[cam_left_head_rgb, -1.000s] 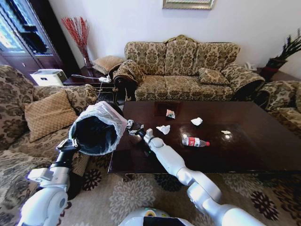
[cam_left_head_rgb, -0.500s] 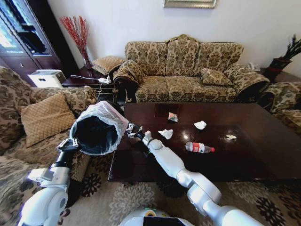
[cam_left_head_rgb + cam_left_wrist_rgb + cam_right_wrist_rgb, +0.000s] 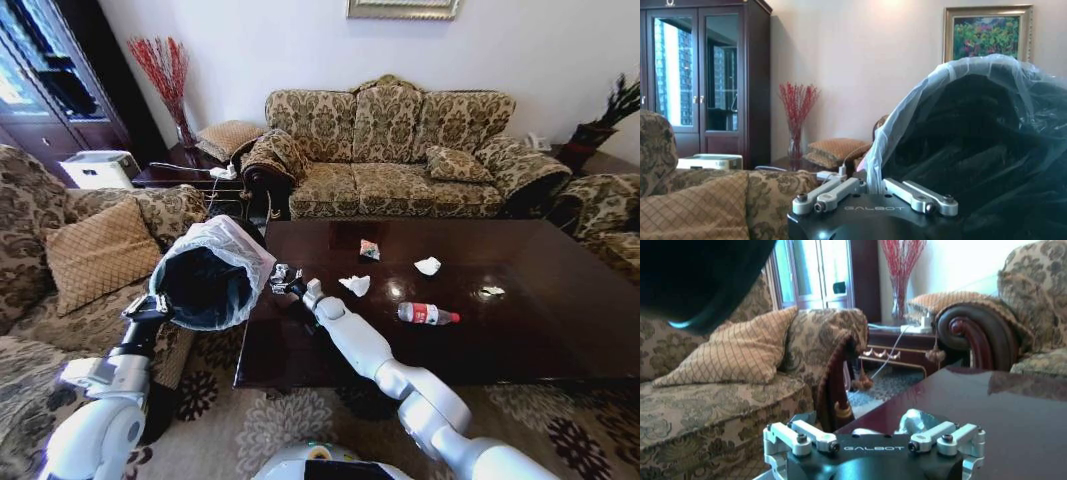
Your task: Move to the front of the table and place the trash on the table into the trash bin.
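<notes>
The black trash bin (image 3: pixel 203 283), lined with a pale bag, hangs tilted off the table's left end, its mouth towards me. My left gripper (image 3: pixel 148 306) is shut on its rim; the bin (image 3: pixel 977 150) looms right behind the fingers in the left wrist view. My right gripper (image 3: pixel 283 279) hovers over the dark table's (image 3: pixel 300 345) left edge, just beside the bin's mouth, open at a small crumpled pale piece of trash (image 3: pixel 917 419). On the table lie two white paper wads (image 3: pixel 353 285) (image 3: pixel 427 265), a printed wrapper (image 3: pixel 369 250), a clear bottle (image 3: pixel 428 314) and a small scrap (image 3: pixel 491 291).
A patterned sofa (image 3: pixel 395 150) stands behind the table and an armchair with a tan cushion (image 3: pixel 95 250) is on the left, close to the bin. A dark side table (image 3: pixel 185 172) fills the corner. Another armchair (image 3: pixel 610 225) is at the right.
The whole picture has shifted slightly, so the camera moved. Relative to the table, my right gripper has crept left towards the bin's mouth. The bin stays held in place.
</notes>
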### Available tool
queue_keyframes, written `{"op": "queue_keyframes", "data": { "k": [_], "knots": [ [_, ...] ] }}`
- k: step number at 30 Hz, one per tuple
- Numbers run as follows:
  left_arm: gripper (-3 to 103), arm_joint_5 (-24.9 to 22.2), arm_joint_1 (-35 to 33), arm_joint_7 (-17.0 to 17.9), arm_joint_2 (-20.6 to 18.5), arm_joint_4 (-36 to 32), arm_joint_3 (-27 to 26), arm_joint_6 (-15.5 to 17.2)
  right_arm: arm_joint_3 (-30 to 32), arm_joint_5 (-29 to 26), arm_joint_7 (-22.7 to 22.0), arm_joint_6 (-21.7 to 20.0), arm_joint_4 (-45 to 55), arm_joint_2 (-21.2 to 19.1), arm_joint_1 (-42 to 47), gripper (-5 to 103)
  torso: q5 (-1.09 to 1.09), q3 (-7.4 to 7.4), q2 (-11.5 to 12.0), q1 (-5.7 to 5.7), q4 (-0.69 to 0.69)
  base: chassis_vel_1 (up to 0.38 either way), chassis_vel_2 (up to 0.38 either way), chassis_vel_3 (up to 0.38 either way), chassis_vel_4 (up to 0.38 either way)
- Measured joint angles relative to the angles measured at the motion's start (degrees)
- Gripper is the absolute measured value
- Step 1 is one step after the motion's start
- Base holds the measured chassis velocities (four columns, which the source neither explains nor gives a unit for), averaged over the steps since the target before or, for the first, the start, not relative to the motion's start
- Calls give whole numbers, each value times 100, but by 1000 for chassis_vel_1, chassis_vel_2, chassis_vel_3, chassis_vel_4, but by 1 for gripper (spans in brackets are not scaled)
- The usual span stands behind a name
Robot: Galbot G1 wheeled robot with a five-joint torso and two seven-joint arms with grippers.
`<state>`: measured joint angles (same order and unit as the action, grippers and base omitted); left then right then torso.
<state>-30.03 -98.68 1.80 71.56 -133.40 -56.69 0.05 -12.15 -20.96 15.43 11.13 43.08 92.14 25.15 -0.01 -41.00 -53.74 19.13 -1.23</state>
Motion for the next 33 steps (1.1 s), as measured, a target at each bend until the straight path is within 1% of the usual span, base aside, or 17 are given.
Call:
{"op": "queue_keyframes", "data": {
  "k": [4, 5, 6, 8, 11, 12, 14, 15, 17, 18, 21, 23, 26, 27, 29, 30, 33],
  "knots": [
    [0, -1, -23, 3, 0, -8, 9, 1, 19, 5, 2, -38, -80, 1, 0, 100, -1, -1, 0, 1, -1, 19, 40, -16, -36],
    [0, -1, -32, 1, 6, -19, 11, 1, 39, 14, 23, -64, -96, 1, 4, 103, -1, -1, 0, 1, 0, 0, 0, 0, 0],
    [0, -1, -32, 1, 6, -19, 11, 1, 39, 14, 23, -64, -96, 1, 4, 103, -1, -1, 0, 1, 0, 0, 0, 0, 0],
    [0, -1, -51, -5, 15, -40, 12, 1, 69, 27, 79, -85, -143, -1, 16, 95, 4, -1, 0, 0, 2, 0, 0, 0, 0],
    [0, -1, -60, -12, 17, -41, 12, 0, 83, 28, 90, -100, -177, -1, 17, 91, 4, 0, 0, -1, 3, 0, 0, 0, 0],
    [0, -1, -62, -16, 20, -41, 12, 0, 88, 27, 93, -106, -203, -2, 16, 88, 3, 0, 0, -1, 4, 0, 0, 0, 0],
    [0, -1, -68, -18, 37, -49, 12, 0, 98, 30, 102, -109, -239, -2, 15, 80, 2, 0, 0, -1, 1, 0, 0, 0, 0],
    [0, -1, -68, -18, 37, -49, 12, 0, 98, 30, 102, -109, -239, -2, 15, 80, 2, 0, 0, -1, 1, 0, 0, 0, 0],
    [0, -2, -83, -23, 49, -53, 12, -2, 103, 31, 103, -109, -260, -1, 29, 72, 1, 0, 0, -1, 0, 0, 0, 0, 0],
    [0, -2, -83, -23, 49, -53, 12, -2, 103, 31, 103, -109, -260, -1, 29, 72, 1, 0, 0, -1, 0, 0, 0, 0, 0],
    [0, -1, -82, -33, 53, -53, 12, -12, 120, 34, 106, -91, -330, -1, 26, 60, 1, 0, 0, -1, 1, 0, 0, 0, 0],
    [0, -1, -80, -36, 54, -53, 12, -13, 129, 34, 116, -90, -341, -1, 22, 60, 2, 0, 0, -1, 1, 0, 0, 0, 0],
    [0, -2, -80, -39, 52, -53, 12, -13, 154, 37, 134, -74, -342, -1, 15, 47, 2, 0, 0, -1, 1, 0, 0, 0, 0],
    [0, -2, -80, -39, 52, -53, 12, -13, 154, 37, 134, -74, -342, -1, 15, 47, 2, 0, 0, -1, 1, 0, 0, 0, 0],
    [0, -2, -77, -40, 49, -53, 12, -14, 178, 39, 143, -58, -343, -1, 14, 40, 1, 0, 0, -1, 1, 0, 0, 0, 0],
    [0, -2, -77, -40, 49, -53, 12, -14, 178, 39, 143, -58, -343, -1, 14, 40, 1, 0, 0, -1, 1, 0, 0, 0, 0],
    [0, -10, -89, -39, 18, -59, 2, -9, 301, 48, 162, -25, -339, -1, 36, 28, 1, 0, 0, -1, 1, 0, 0, 0, 0]
  ]
}}
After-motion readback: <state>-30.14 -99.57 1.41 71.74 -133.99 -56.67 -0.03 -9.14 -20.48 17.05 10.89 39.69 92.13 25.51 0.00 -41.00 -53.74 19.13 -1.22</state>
